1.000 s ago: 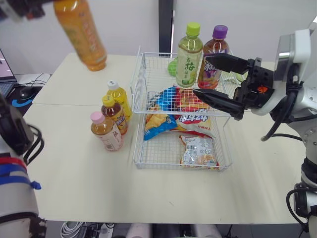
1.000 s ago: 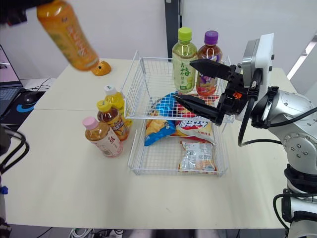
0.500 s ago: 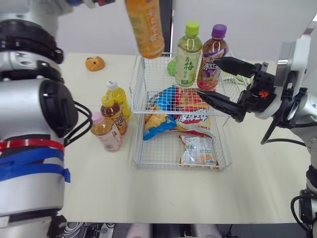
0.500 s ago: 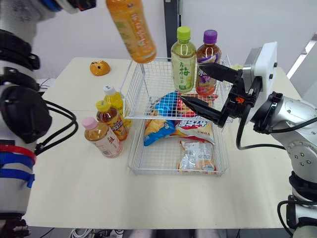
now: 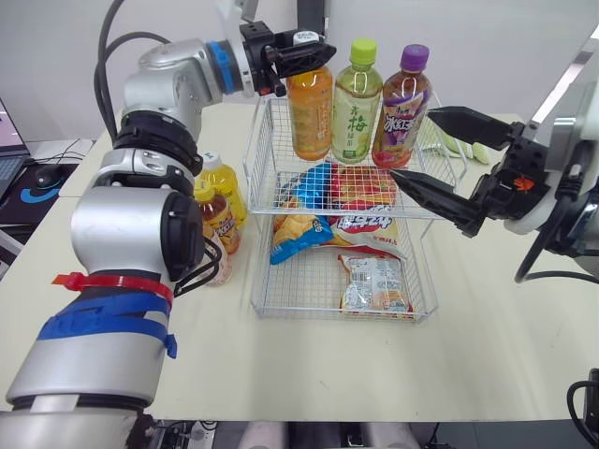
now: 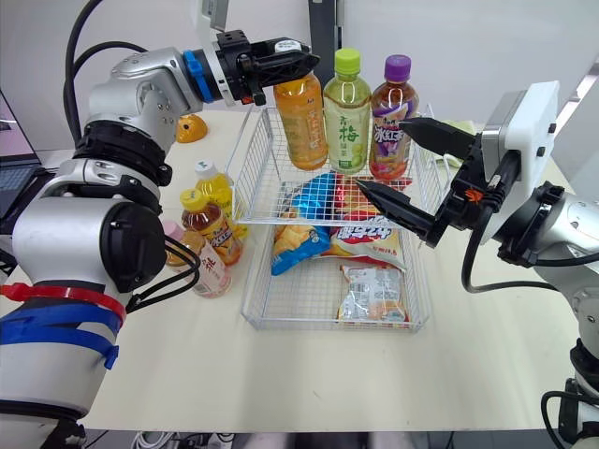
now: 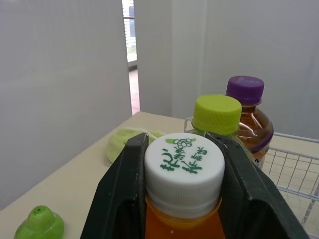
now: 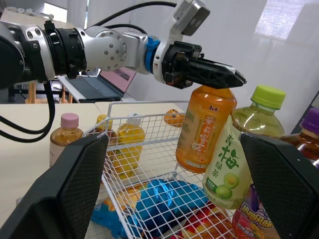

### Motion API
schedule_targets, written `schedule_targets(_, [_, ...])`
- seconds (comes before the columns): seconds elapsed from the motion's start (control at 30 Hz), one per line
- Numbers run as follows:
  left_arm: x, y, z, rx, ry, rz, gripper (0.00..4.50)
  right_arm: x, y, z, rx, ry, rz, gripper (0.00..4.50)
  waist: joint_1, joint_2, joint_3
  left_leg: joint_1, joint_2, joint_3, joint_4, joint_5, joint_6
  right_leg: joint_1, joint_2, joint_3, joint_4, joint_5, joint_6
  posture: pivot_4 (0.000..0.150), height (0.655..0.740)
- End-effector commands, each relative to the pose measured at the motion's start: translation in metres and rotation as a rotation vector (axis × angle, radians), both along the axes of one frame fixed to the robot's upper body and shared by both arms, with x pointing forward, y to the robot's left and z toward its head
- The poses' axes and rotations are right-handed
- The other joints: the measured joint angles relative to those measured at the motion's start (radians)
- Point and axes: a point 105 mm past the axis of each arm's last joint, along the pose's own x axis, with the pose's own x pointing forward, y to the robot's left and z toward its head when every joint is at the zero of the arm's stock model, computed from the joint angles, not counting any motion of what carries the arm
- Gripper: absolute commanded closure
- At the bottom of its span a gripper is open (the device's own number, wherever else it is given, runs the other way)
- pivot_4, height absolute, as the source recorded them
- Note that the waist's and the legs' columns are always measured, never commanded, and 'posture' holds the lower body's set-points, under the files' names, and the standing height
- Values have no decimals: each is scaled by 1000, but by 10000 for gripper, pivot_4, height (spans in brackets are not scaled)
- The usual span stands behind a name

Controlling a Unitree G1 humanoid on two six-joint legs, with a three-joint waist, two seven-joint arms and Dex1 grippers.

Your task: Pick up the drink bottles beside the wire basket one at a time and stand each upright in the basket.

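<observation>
My left gripper (image 5: pixel 313 56) is shut on the white cap (image 7: pixel 183 162) of an orange drink bottle (image 5: pixel 310 117). The bottle hangs upright in the far left corner of the wire basket (image 5: pixel 255 234). It stands right beside a green-capped bottle (image 5: pixel 354 108) and a purple-capped bottle (image 5: pixel 401 112), both upright in the basket. My right gripper (image 5: pixel 412 143) hovers open over the basket's right side, holding nothing. Left of the basket stand a white-capped yellow bottle (image 5: pixel 223 178), a yellow-capped tea bottle (image 5: pixel 217 217) and a pink-capped bottle (image 6: pixel 208 271), partly hidden by my left arm.
Snack packets (image 5: pixel 374 281) and a blue bag (image 5: pixel 318 192) lie on the basket floor. A small orange toy (image 6: pixel 191 127) sits on the table's far left. A green cloth (image 7: pixel 124 139) and a green lump (image 7: pixel 39 224) lie behind the basket.
My left arm swung the orange bottle from high on the left over to the basket, turned it upright and lowered it beside the green-capped bottle. The right gripper drifted slightly right, still open.
</observation>
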Motion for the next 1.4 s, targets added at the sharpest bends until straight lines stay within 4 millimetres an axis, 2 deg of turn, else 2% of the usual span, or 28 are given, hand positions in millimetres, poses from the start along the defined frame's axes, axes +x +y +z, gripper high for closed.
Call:
schedule_targets(0.03, [-4, -4, 15, -23, -75, -7, 31322, -9, -2, 8, 3, -43, -14, 0, 0, 0, 0, 0, 0, 0, 0, 0, 0, 0, 0, 0, 0, 0, 0, 1500, 7400])
schedule_targets(0.07, [-5, -5, 14, -21, -73, -13, 31322, -10, -2, 8, 3, -42, -15, 0, 0, 0, 0, 0, 0, 0, 0, 0, 0, 0, 0, 0, 0, 0, 0, 1500, 7400])
schedule_targets(0.13, [-5, -6, 12, -22, -59, -29, 23792, -11, -3, 8, 2, -39, -18, 0, 0, 0, 0, 0, 0, 0, 1, 0, 0, 0, 0, 0, 0, 0, 0, 1500, 7400])
schedule_targets(0.3, [-7, -4, 15, -21, -64, -33, 8674, -12, -3, 9, 1, -33, -20, 0, 0, 0, 0, 0, 0, 0, 3, 0, 0, 0, 0, 0, 2, 0, 0, 1500, 7400])
schedule_targets(0.4, [-10, 7, 23, -31, -89, -23, 475, -12, -3, 9, 4, -29, -8, 0, 0, 0, 0, 0, 0, 0, 3, 0, 0, 0, 0, 0, 4, 0, 0, 1500, 7400])
schedule_targets(0.53, [-13, 33, 35, -68, -118, 28, 475, -12, 0, 8, 2, -23, 20, 0, -5, 0, 0, 0, 0, 1, 4, 0, 0, -1, 0, 1, 6, 0, 0, 1500, 7400])
schedule_targets(0.67, [-19, 94, 44, -155, -140, 164, 475, -9, 5, 6, -3, -10, 75, 0, -8, 0, 0, 0, 0, 1, 4, 0, 0, -3, 0, 1, 8, 0, 0, 1500, 7400])
schedule_targets(0.73, [-21, 126, 41, -178, -162, 279, 475, -7, 7, 6, 1, -6, 110, 0, -10, 0, 0, 0, 0, 2, 4, 0, 0, -5, 0, 3, 10, 0, 0, 1500, 7400])
schedule_targets(0.8, [-27, 163, 29, -197, -168, 412, 475, -5, 12, 6, 0, 3, 163, 0, -10, 1, 0, 0, 0, 3, 5, 0, 0, -6, 0, 3, 13, 0, 0, 1500, 7400])
schedule_targets(0.9, [-48, 222, -2, -217, -169, 626, 475, -3, 22, 4, -10, 14, 267, 0, -17, 1, -1, 0, 1, 3, 5, 0, 0, -7, 0, 4, 14, 0, 0, 1500, 7400])
schedule_targets(0.97, [-64, 242, -25, -206, -151, 713, 475, -4, 29, 2, -24, 21, 339, 0, -18, 0, -1, 0, 1, 3, 5, 0, 0, -7, 0, 4, 14, 0, 0, 1500, 7400])
schedule_targets(1.1, [-101, 273, -86, -160, -68, 899, 475, -11, 44, -6, -60, 39, 498, 0, -8, -1, -1, -2, 1, 2, 6, 0, 0, -8, 0, 3, 13, 0, 0, 1500, 7400])
schedule_targets(1.17, [-126, 278, -114, -148, -21, 961, 475, -16, 50, -10, -76, 50, 571, 0, -2, -1, -2, -2, 1, 2, 6, 0, 0, -8, -1, 3, 12, 0, 0, 1500, 7400])
schedule_targets(1.27, [-177, 259, -144, -146, 36, 968, 475, -25, 57, -18, -80, 98, 686, 0, 0, -2, -2, -1, 1, 2, 6, 0, 0, -5, -1, 3, 11, 0, 0, 1500, 7400])
schedule_targets(1.4, [-223, 229, -156, -155, 114, 919, 475, -30, 63, -28, -90, 142, 764, 0, 13, -2, -2, 6, 1, -1, 5, -3, 4, 6, -1, 0, 6, 0, 0, 1500, 7400])
